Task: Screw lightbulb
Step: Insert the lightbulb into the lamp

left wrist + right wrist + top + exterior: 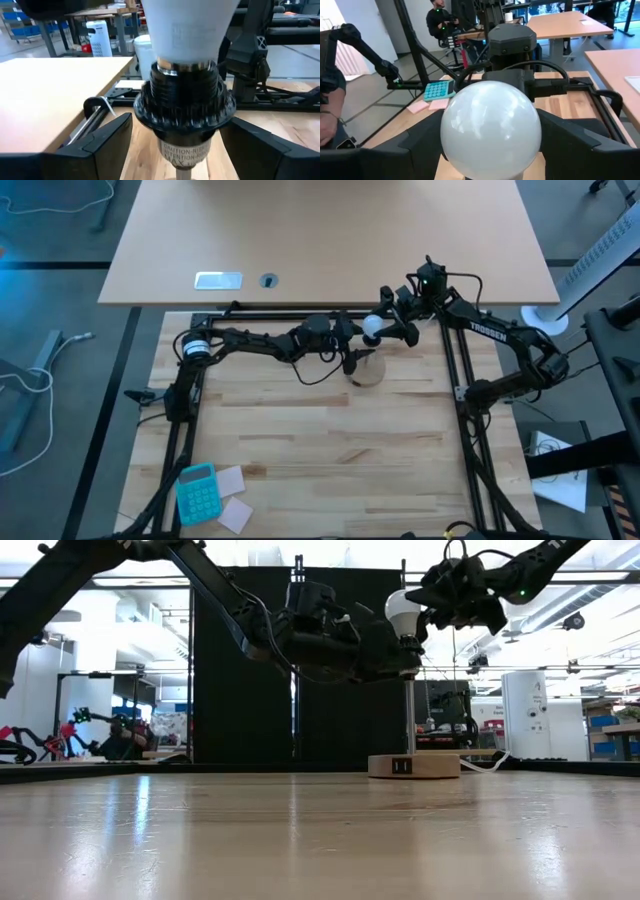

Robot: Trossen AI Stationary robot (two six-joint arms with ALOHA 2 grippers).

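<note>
The glossy white lightbulb (372,328) stands upright with its neck (187,30) and metal thread in the black socket (185,105). The socket tops a thin post (409,715) on a round wooden disc stand (368,370). My left gripper (350,356) reaches in from the table's left at socket height, one finger on each side of the socket. My right gripper (388,328) comes from the table's right and is shut on the bulb's globe (490,132). In the low view the bulb (403,610) shows above the left gripper (385,655). My left gripper has the socket between its two fingers (107,137), which reach its ribbed flange (142,107). The fingers come level from the table's left, across the upright post. My right gripper pinches the bulb's globe at its two sides (447,135) between its fingers (570,145). It comes roughly level from the table's right. The bulb is upright, its thread in the socket.
A blue calculator (197,492) and two pale sticky notes (232,480) lie at the near left corner. A beige table (330,240) stands beyond the far edge. A cord (490,762) runs from the stand's base. The rest of the near half of the wooden top lies bare.
</note>
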